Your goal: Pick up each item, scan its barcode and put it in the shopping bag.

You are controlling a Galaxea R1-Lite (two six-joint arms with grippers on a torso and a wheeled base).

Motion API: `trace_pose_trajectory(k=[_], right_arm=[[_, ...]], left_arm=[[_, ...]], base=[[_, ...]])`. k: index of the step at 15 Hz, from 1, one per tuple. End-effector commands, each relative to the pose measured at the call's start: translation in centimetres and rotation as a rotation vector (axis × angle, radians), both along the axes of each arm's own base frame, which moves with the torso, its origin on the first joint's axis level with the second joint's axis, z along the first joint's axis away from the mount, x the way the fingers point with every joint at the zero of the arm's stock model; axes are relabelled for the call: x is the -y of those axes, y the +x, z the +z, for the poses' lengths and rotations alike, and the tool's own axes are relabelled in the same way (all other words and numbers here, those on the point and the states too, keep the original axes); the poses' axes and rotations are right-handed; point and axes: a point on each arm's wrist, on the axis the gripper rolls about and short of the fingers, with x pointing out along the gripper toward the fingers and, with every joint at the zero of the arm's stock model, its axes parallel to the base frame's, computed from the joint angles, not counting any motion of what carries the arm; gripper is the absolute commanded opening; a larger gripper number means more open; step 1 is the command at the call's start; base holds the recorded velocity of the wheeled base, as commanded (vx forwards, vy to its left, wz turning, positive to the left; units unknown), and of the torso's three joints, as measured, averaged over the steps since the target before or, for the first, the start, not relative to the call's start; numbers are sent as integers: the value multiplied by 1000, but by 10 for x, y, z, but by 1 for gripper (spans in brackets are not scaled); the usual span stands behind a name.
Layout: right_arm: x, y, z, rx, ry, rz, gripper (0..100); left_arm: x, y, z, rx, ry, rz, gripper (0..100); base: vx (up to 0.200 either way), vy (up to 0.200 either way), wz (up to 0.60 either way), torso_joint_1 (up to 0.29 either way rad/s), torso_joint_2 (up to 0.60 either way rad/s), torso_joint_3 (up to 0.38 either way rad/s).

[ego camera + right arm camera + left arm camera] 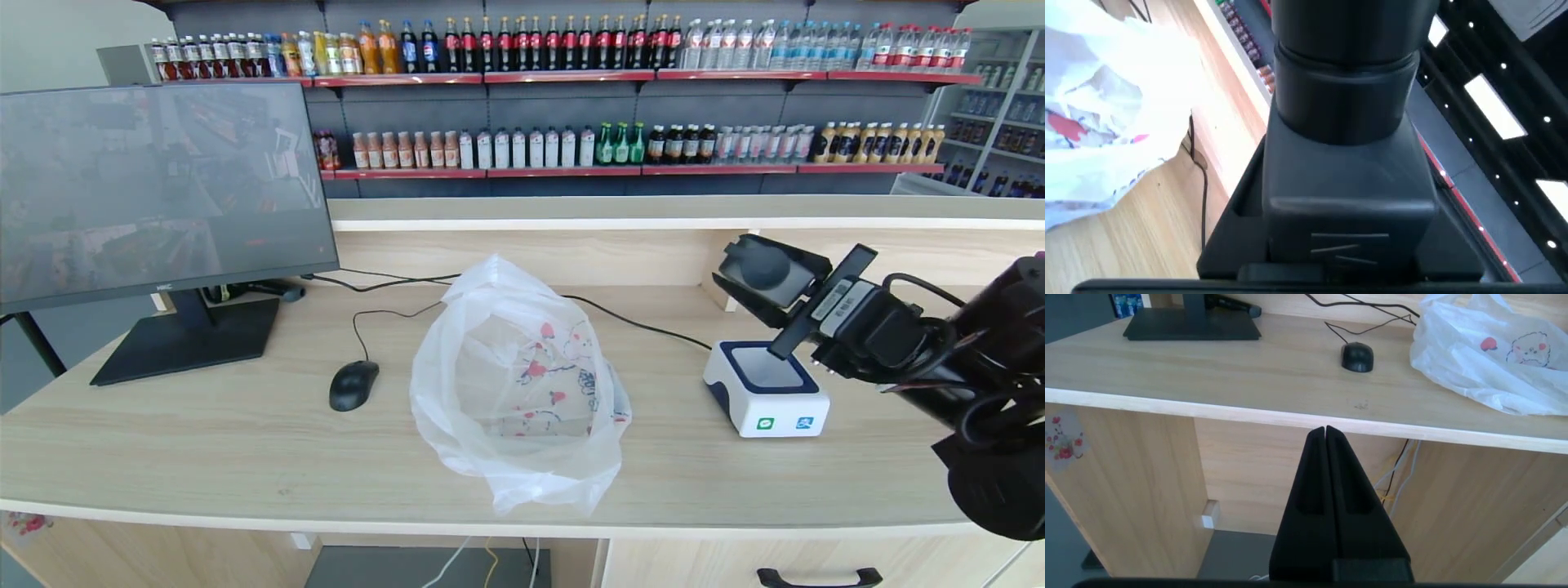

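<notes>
My right gripper (pixel 788 306) is shut on a dark bottle-like item (pixel 763 273), held tilted in the air just above the white scanner (pixel 765 388) with its dark blue top, at the counter's right. The same dark item (pixel 1339 122) stands close in the right wrist view, with the bag (pixel 1102 122) beyond it. The translucent white shopping bag (pixel 522 384), printed with red and blue figures, sits in the middle of the counter and holds something pale. My left gripper (pixel 1325 434) is shut on nothing, low in front of the counter's front edge (pixel 1290 416).
A black mouse (pixel 353 385) lies left of the bag, and a monitor (pixel 155 188) stands at the far left. Cables (pixel 637 325) run along the back of the counter. Shelves of drink bottles (pixel 571 49) line the wall behind.
</notes>
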Motion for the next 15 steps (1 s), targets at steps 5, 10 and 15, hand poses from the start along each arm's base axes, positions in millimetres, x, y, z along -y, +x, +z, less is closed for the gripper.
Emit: trace_pose_trajectory(k=[5, 10, 15], right_arm=[[-27, -35, 49, -69, 380, 60, 0], [-41, -54, 11, -469, 606, 187, 0], [-37, -55, -3, -580, 791, 75, 0]], left_arm=[[0, 0, 0, 0, 6, 0, 0], [0, 0, 0, 0, 10, 0, 0], [0, 0, 0, 0, 10, 0, 0]], base=[[0, 0, 0, 0, 0, 0], [0, 0, 0, 0, 0, 0], [0, 0, 0, 0, 0, 0]])
